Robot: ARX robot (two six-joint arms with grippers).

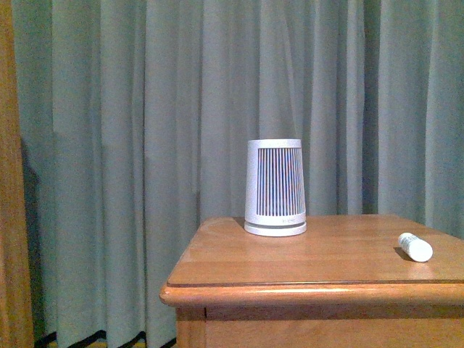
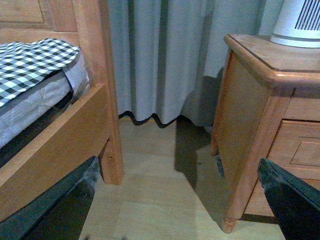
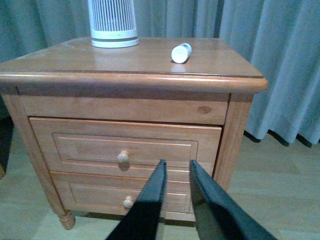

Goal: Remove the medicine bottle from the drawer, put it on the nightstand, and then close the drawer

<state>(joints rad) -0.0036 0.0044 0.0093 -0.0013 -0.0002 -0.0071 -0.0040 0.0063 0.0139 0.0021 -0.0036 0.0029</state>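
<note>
Right gripper point(image 3: 176, 172) hangs in front of the nightstand with its two dark fingers nearly together, only a thin slot between them, and nothing held. Left gripper point(image 2: 175, 200) is well above the floor beside the cabinet, its fingers point(image 2: 60, 210) spread wide apart and empty.

From where I stand, the grey-green curtains point(image 1: 145, 145) fill the whole wall behind. To the left is the wooden bed frame point(image 2: 60, 145) with its tall post point(image 2: 102, 90), and a black-and-white checked cover point(image 2: 30, 65) over the mattress. The pale wood floor point(image 2: 150, 200) runs between bed and cabinet.

The nightstand point(image 3: 125, 107) is honey-brown with a rounded top edge. Its upper drawer point(image 3: 125, 147) sits flush with the front, pushed in, its round knob point(image 3: 123, 158) facing the right gripper. The lower drawer point(image 3: 120, 195) is shut as well, partly hidden behind the fingers.

On the top, toward the back, stands a white tapered device with vertical slats point(image 1: 275, 187). The medicine bottle point(image 1: 415, 246) lies on its side on the nightstand top, well apart from the device and nearer the right-hand edge, with its cap end pointing toward the front.
</note>
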